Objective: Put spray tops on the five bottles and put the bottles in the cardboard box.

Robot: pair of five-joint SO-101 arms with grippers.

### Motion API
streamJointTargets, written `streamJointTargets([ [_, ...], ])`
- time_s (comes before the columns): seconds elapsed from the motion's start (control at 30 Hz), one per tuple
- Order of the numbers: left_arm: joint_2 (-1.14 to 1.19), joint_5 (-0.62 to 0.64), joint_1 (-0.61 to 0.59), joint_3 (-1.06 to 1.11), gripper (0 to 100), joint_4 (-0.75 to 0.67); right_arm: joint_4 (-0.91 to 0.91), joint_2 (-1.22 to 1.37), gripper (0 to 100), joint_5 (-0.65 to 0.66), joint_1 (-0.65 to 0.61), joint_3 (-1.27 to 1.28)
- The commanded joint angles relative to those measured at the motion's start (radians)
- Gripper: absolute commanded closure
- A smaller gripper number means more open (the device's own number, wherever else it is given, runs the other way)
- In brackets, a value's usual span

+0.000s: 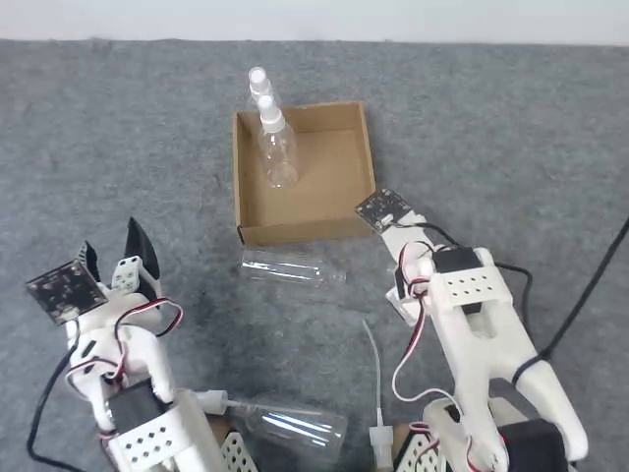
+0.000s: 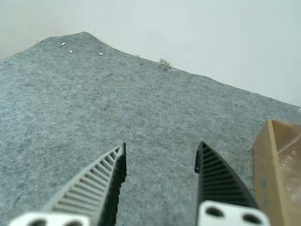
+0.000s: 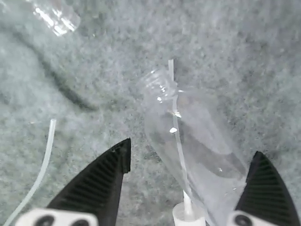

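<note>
The cardboard box (image 1: 305, 231) stands at the back middle. Two clear bottles with white spray tops (image 1: 276, 147) are in it, one leaning over its back wall. An uncapped bottle (image 1: 290, 267) lies in front of the box. Another bottle with a top (image 1: 285, 423) lies at the near edge. My right gripper (image 3: 193, 148) is open above a further uncapped bottle (image 3: 188, 136), which has a loose spray top (image 3: 187, 214) with its tube lying along it. My left gripper (image 1: 110, 236) is open over bare carpet at the left, nothing between its fingers (image 2: 106, 181).
A loose spray top with a long tube (image 1: 377, 393) lies between the arms near the front. Grey carpet (image 1: 511, 138) covers the table. The box's corner (image 2: 270, 165) is beside the left gripper. Black cables (image 1: 580, 295) run at the right.
</note>
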Motion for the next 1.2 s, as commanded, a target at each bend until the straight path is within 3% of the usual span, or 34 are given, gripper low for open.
streamJointTargets([
  [0.0, -0.021, -0.011, -0.002, -0.010, 77, -0.034, 0.015, -0.042, 66.9, -0.015, -0.010, -0.063],
  [0.13, -0.021, -0.011, -0.002, -0.010, 77, -0.034, 0.015, -0.044, 66.9, -0.009, -0.012, -0.068],
  [0.47, -0.021, -0.011, -0.002, -0.010, 77, -0.034, 0.015, -0.042, 67.0, 0.189, -0.010, -0.086],
  [0.8, -0.021, -0.011, 0.002, -0.008, 77, -0.034, 0.016, -0.041, 67.0, 0.204, -0.053, -0.092],
  [1.0, -0.021, -0.011, 0.002, -0.008, 77, -0.034, 0.016, -0.013, 67.1, 0.288, -0.051, -0.092],
  [1.17, -0.021, -0.011, 0.002, -0.008, 77, -0.032, 0.031, 0.101, 74.5, 0.304, -0.016, -0.166],
])
